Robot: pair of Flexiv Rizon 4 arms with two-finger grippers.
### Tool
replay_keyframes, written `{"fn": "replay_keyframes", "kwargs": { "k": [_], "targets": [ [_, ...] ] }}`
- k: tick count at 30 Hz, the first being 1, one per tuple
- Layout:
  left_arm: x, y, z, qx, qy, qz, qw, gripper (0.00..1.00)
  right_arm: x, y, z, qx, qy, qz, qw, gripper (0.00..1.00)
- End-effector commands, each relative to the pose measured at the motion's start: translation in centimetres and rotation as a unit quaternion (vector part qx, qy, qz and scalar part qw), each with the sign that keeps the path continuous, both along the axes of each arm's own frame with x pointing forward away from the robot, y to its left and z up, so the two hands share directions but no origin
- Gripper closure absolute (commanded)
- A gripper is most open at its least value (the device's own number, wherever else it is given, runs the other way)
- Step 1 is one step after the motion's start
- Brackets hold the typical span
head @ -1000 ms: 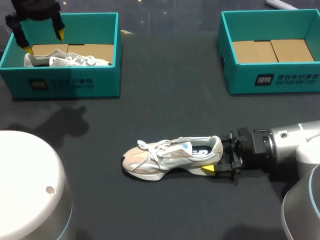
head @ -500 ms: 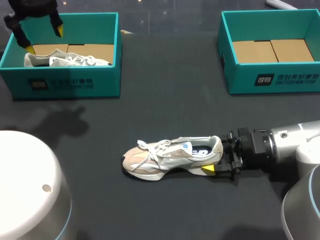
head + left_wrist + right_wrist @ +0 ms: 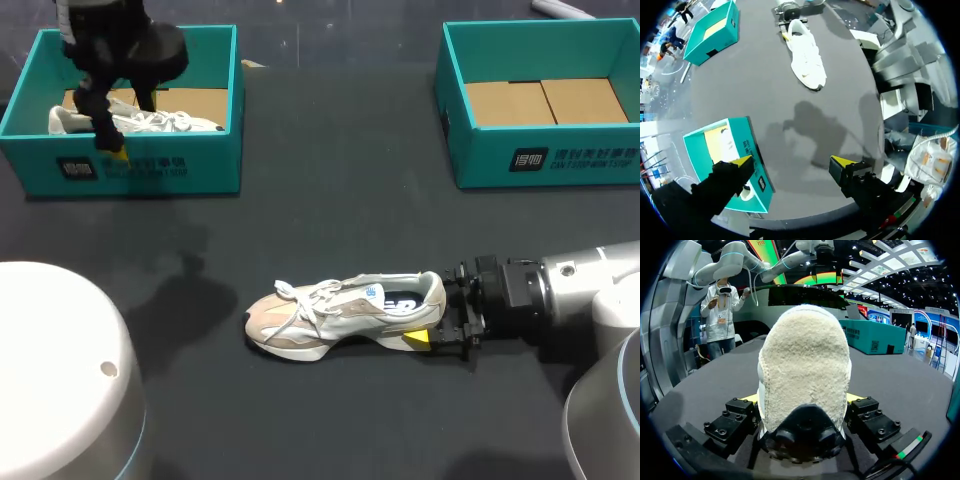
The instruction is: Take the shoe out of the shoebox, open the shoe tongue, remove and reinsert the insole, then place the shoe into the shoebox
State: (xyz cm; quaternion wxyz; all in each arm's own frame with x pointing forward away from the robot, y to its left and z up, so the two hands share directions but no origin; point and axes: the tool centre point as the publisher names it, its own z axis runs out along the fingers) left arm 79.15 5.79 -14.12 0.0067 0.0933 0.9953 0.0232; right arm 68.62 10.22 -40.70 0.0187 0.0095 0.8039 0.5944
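A beige and white shoe [image 3: 335, 318] lies on its sole mid-table, toe to the left. My right gripper [image 3: 438, 314] is shut on its heel, and in the right wrist view the fleecy heel collar [image 3: 805, 365] fills the space between the fingers of this gripper [image 3: 802, 407]. My left gripper [image 3: 118, 140] hangs open and empty above the front wall of the left teal shoebox [image 3: 150, 170]. In the left wrist view this gripper [image 3: 793, 162] looks down on the same box [image 3: 752, 165], with the shoe [image 3: 807, 55] far ahead.
A second white shoe [image 3: 140, 122] lies inside the left shoebox. An open teal shoebox [image 3: 545, 160] with only cardboard in it stands at the back right. White arm housings bulge into the near left [image 3: 60, 370] and near right [image 3: 605, 420] corners.
My left gripper has swung from the box's far left corner rightward and forward over its front wall, turning as it went. The right gripper and the shoe have stayed put.
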Motion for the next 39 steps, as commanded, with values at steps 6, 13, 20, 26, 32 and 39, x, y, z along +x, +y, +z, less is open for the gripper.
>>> {"fn": "replay_keyframes", "kwargs": {
  "k": [6,13,20,26,32,39],
  "targets": [
    [-0.8,-3.8,-1.1,-0.003,0.073,0.167,0.983,0.00,-0.1,-0.1,0.1,-0.002,0.000,0.000,1.000,1.00],
    [-0.8,-3.8,-1.1,-0.003,0.073,0.167,0.983,0.00,-0.1,-0.1,0.1,-0.002,0.000,0.000,1.000,1.00],
    [-2.6,-5.0,-0.7,-0.043,0.057,0.215,0.974,0.00,-0.1,-0.1,0.1,-0.002,0.000,0.000,1.000,1.00],
    [-5.1,-7.9,-1.1,-0.049,-0.004,0.340,0.939,0.00,-0.1,-0.1,0.1,-0.002,0.000,0.000,1.000,1.00],
    [-6.8,-10.3,-2.3,-0.025,-0.006,0.438,0.898,0.00,-0.1,-0.1,0.1,-0.002,0.000,0.000,1.000,1.00],
    [-8.7,-14.0,-3.1,-0.011,-0.027,0.504,0.863,0.00,-0.1,-0.1,0.1,-0.002,0.000,0.000,1.000,1.00]
  ]
}}
